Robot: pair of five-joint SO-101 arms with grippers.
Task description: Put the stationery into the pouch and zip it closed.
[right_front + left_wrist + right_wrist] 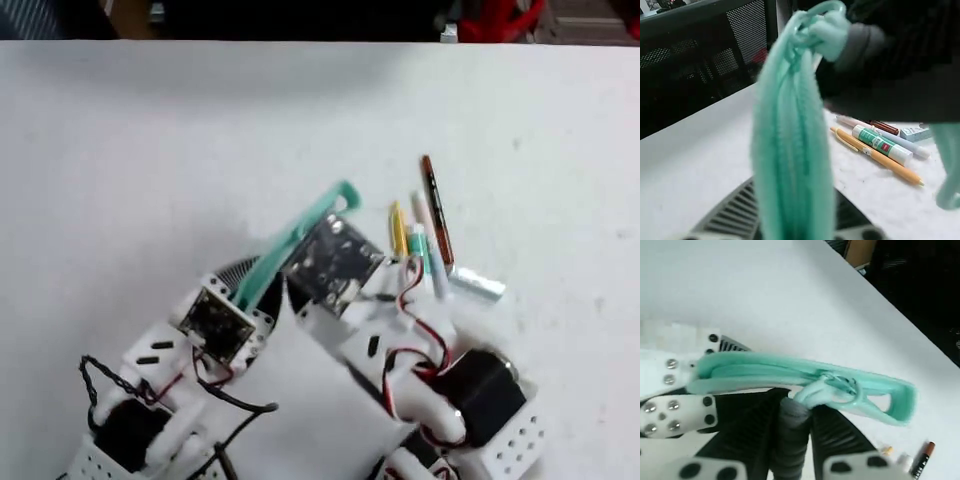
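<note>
A teal pouch [290,240] is held off the white table [150,150] between both arms. My left gripper [243,283] is shut on its near end [790,165]. My right gripper [802,402] is shut on the zipper pull [815,389], partway along the pouch's top edge [765,371]; beyond the pull the pouch gapes open at its end [880,402]. The stationery lies on the table beside the right arm: a brown pen [436,205], a yellow pen [398,232], a pink pen [424,222], a glue stick [418,250] and a small eraser [476,284].
The table's far edge [320,42] borders dark clutter behind. Broad bare table lies to the left and behind the pouch. In the left wrist view a black mesh rack [700,65] stands off the table.
</note>
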